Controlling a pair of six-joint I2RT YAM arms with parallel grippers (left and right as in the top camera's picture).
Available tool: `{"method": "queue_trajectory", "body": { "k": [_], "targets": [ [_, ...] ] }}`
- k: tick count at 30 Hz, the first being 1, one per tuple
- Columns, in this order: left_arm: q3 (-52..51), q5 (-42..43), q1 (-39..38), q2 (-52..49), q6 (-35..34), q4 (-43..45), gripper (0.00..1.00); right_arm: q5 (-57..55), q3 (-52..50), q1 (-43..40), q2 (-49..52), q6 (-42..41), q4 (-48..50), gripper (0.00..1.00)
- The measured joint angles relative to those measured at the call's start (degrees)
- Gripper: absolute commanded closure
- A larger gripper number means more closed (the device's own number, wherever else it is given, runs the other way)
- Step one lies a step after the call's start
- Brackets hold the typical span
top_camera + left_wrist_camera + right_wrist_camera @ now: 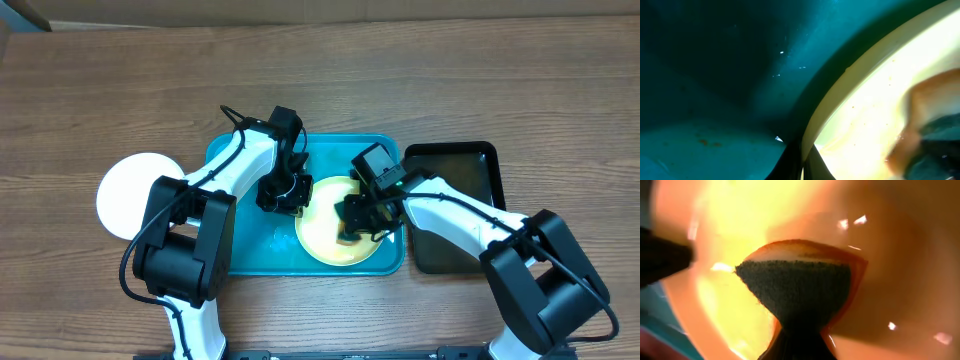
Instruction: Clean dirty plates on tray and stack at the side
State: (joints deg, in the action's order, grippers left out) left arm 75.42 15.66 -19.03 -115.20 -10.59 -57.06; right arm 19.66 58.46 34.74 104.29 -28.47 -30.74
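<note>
Yellow plate [322,242] lies flat in the right half of the teal tray [250,255], tray centred on the counter [100,80].

Right pincer [360,215] is over the plate's middle, pressed together on a sponge [795,280]. The right wrist view shows the sponge squeezed into an hourglass at the grip: dark green scouring face toward the camera, orange body behind, against the plate surface [730,225].

Left pincer [285,192] is at the plate's left rim. In the left wrist view, dark fingertips [787,165] sit either side of the rim [840,85], so it reads as pinching the plate edge. Tips are only partly in frame.

There's a blurred orange-brown patch on the plate at the right of that view; can't tell what it is.

A white plate [130,195] sits on the counter just left of the tray. A black tray [470,165] is just right of it.
</note>
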Motion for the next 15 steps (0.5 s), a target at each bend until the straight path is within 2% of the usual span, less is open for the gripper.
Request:
{"method": "queue_trajectory", "body": {
  "k": [5,8,10,15],
  "targets": [
    [0.0,0.2,0.0,0.0,0.0,-0.1,0.96,1.4,0.3,0.2,0.5,0.0,1.4,0.96],
    [0.0,0.7,0.0,0.0,0.0,-0.1,0.96,-0.8,2.7,-0.6,0.5,0.0,-4.5,0.96],
    [0.0,0.7,0.0,0.0,0.0,-0.1,0.96,-4.8,5.9,-2.1,0.5,0.1,-12.1,0.96],
    [0.0,0.0,0.1,0.6,-0.9,1.4,0.96,-11.8,10.7,-5.6,-1.3,0.0,-20.0,0.96]
  ]
}}
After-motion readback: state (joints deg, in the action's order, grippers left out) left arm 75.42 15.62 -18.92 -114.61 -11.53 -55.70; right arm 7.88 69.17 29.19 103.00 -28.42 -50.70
